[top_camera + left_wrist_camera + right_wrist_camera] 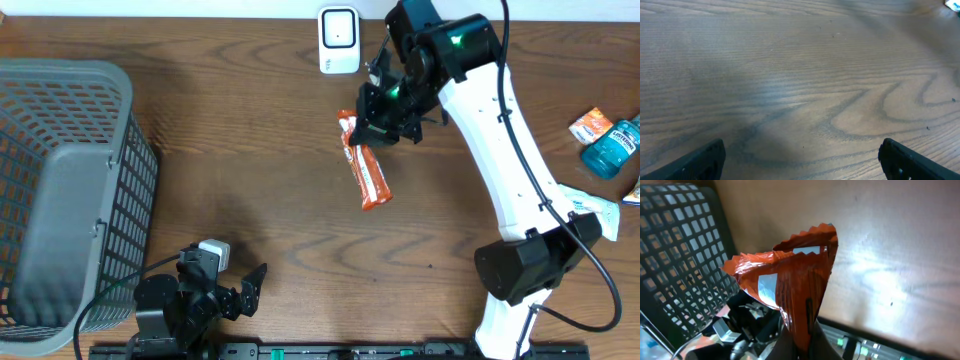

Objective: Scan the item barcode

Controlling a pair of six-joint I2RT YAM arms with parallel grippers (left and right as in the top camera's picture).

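Right gripper [383,122] pinched the orange packet [368,176] by its crimped end. The film was probably light, crinkly and slippery. Left gripper [250,288] gaped, empty.

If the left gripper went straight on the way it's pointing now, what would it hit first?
Most likely only the bare wooden table. The left gripper is open and angled down at plain wood, and nothing else shows in its line. Depth is hard to judge, though.

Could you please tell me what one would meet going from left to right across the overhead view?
In order: grey basket → left gripper → orange snack packet → blue bottle.
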